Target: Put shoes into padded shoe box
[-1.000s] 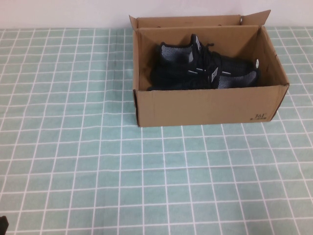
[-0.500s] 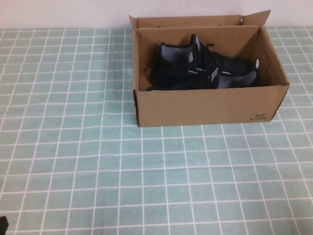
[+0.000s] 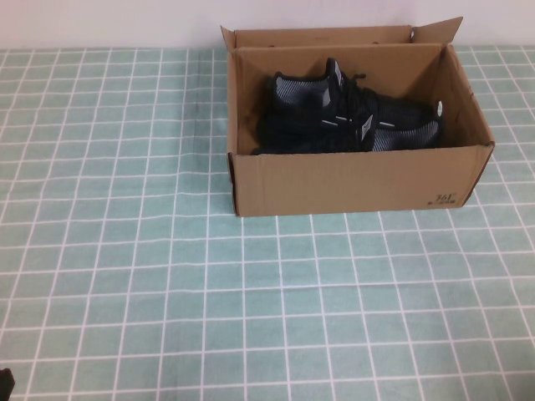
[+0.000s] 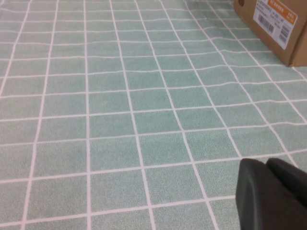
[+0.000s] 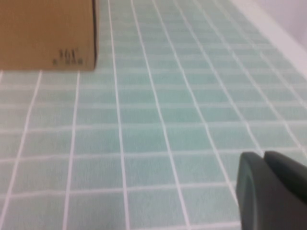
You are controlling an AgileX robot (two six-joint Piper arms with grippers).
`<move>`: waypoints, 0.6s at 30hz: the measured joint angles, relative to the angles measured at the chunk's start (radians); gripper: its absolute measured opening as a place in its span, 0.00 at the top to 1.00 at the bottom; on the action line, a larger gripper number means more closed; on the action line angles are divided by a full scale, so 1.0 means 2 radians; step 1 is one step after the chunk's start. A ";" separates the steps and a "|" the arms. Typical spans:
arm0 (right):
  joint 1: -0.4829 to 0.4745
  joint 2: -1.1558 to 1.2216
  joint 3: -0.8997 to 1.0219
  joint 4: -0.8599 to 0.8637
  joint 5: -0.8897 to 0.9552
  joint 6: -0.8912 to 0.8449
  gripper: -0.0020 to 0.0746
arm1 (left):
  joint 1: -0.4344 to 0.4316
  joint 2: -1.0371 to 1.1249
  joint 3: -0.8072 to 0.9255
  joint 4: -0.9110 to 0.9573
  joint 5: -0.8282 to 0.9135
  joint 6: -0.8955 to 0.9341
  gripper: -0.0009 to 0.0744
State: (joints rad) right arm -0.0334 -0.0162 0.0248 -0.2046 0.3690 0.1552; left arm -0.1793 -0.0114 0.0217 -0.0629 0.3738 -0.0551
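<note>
Now both end effectors sit clenched and empty, well clear of the packed box.

Left end effector (image 4: 268, 191) and right end effector (image 5: 268, 189) each rest low over the green checked bench (image 3: 167, 276), fingers pressed together, well apart from the padded shoe box (image 3: 359, 180). That box stands open at the bench's far side, flaps up, with the shoes (image 3: 347, 117) lying side by side inside it, a small dark print on its near right corner.

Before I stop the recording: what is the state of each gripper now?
Left gripper: jaws closed, holding nothing, low over the tablecloth.
Right gripper: jaws closed, holding nothing, low over the tablecloth.
</note>
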 joint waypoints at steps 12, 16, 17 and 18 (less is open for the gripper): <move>0.006 0.000 0.000 -0.004 0.014 0.002 0.99 | 0.000 0.000 0.000 0.000 0.000 0.000 0.99; 0.006 0.000 0.000 -0.004 0.014 0.002 0.99 | 0.000 0.000 0.000 0.000 0.000 0.000 0.99; 0.006 0.000 0.000 -0.004 0.014 0.002 0.99 | 0.000 0.000 0.000 0.000 0.000 0.000 0.99; 0.006 0.000 0.000 -0.004 0.014 0.002 0.99 | 0.000 0.000 0.000 0.000 0.000 0.000 0.99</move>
State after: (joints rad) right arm -0.0207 -0.0162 0.0248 -0.2120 0.3965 0.1594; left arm -0.1793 -0.0114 0.0217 -0.0629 0.3738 -0.0551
